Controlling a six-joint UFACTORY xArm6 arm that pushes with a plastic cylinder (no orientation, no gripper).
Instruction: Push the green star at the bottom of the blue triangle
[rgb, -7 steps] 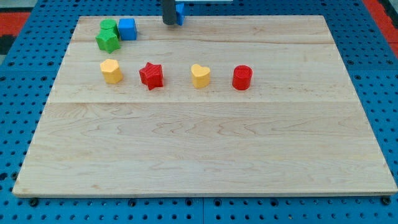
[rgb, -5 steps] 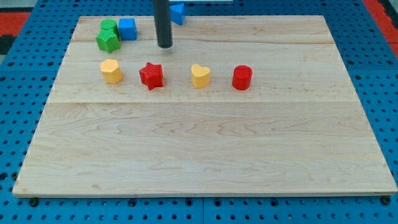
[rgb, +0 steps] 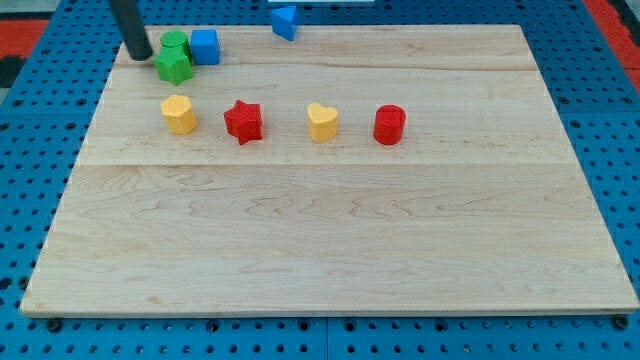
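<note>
Eight blocks sit on the pale wooden board (rgb: 330, 230). My tip (rgb: 139, 56) stands just left of the green star (rgb: 173, 66); contact cannot be told, and the rod is cut off at the view's top. Behind the star a second green block (rgb: 175, 42) is half hidden, its shape unclear. Right of the tip lie a blue cube (rgb: 204, 46) and, farther, the blue triangle (rgb: 285, 20). Two yellow and two red blocks line up below.

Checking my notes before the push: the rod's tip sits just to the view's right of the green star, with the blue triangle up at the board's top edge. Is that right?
Not quite. In the camera view my tip sits just to the view's left of the green star, not its right. The blue triangle is indeed at the board's top edge.
</note>
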